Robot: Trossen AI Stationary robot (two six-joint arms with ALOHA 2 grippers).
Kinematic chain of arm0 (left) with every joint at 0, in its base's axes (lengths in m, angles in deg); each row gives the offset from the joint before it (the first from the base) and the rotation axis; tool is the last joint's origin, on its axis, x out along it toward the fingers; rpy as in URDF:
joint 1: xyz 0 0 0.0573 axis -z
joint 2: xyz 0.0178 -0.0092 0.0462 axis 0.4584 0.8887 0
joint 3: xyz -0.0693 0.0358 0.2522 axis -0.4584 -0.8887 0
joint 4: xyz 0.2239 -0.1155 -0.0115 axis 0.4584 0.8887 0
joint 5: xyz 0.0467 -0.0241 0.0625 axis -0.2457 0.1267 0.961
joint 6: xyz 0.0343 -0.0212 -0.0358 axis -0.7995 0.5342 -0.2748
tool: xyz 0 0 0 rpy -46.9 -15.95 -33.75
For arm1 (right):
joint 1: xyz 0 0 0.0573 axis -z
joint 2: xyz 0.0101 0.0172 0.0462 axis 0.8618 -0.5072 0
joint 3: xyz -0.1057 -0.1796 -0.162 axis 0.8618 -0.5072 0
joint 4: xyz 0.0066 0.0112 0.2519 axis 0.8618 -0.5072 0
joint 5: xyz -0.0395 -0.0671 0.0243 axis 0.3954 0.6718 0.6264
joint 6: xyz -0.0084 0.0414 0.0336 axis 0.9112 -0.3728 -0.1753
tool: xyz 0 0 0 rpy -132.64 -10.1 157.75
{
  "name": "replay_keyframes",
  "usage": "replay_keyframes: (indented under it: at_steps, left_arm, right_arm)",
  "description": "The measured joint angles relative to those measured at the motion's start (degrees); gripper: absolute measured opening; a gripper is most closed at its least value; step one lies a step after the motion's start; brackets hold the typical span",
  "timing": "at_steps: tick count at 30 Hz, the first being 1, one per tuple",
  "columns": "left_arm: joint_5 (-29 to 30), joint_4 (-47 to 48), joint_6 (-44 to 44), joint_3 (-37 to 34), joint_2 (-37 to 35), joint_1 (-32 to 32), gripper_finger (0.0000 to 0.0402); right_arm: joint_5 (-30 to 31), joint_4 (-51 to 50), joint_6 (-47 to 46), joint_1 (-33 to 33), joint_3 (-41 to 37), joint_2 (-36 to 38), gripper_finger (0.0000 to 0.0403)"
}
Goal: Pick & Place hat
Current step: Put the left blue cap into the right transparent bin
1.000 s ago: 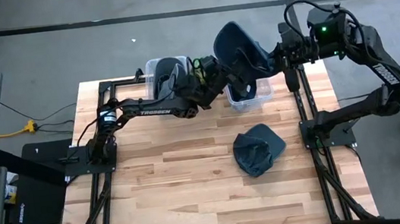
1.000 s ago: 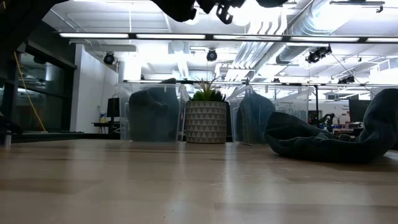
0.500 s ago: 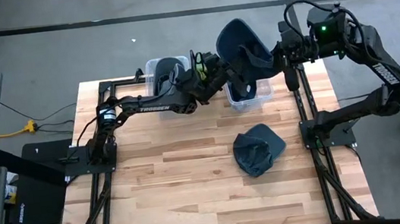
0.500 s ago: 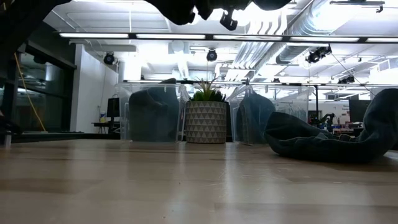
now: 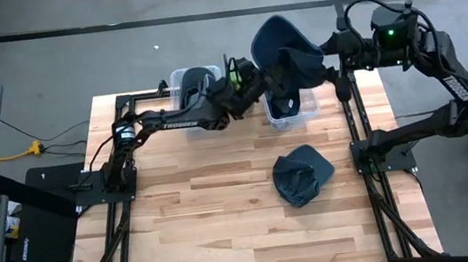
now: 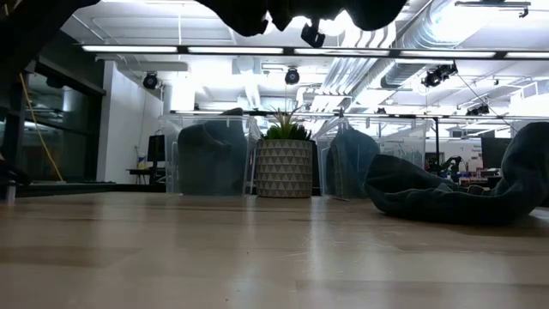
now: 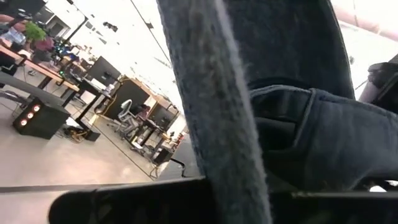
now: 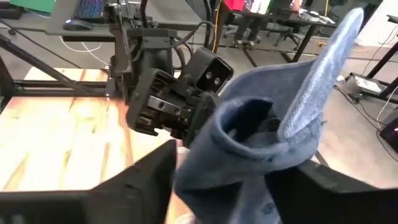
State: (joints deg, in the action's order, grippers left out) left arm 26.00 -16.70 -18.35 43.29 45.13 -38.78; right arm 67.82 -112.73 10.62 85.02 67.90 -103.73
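Dark-blue hat (image 5: pixel 282 52) hung above the clear bin (image 5: pixel 290 111) at the table's (image 5: pixel 216 205) far edge, the left claw (image 5: pixel 254 79) newly clenched on its brim while the right claw (image 5: pixel 325 55) had just released, so the handover looked complete.

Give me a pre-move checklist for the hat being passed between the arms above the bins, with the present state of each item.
1. Left gripper shut on the held hat: ok; the brim shows pinched in the left wrist view.
2. Right gripper let go of the hat: cannot tell; its fingers sit wide apart on either side of the fabric, contact unclear.
3. Hat lifted above the clear bin: ok.
4. That bin free to take it: not ok; dark fabric already lies inside.
5. Second hat on the table apart from both arms: ok.
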Motion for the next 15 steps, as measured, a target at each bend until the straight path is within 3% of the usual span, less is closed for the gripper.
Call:
replay_keyframes:
  at_steps: [3, 7, 15]
  left_arm:
    - [-0.18, 1.51, 0.80, 0.00, 0.00, -0.80, 0.0000]
    - [-1.01, 4.76, 2.72, 0.02, 0.00, -1.92, 0.0000]
    - [-0.38, 17.43, 2.73, -0.02, 0.26, -3.88, 0.0000]
  right_arm:
    - [0.08, -0.52, -0.73, 0.00, 0.00, 0.23, 0.0261]
    - [1.60, -1.21, -0.83, 0.02, 0.00, 0.56, 0.0281]
    - [18.20, -0.18, 3.01, 0.00, 0.20, 3.27, 0.0283]
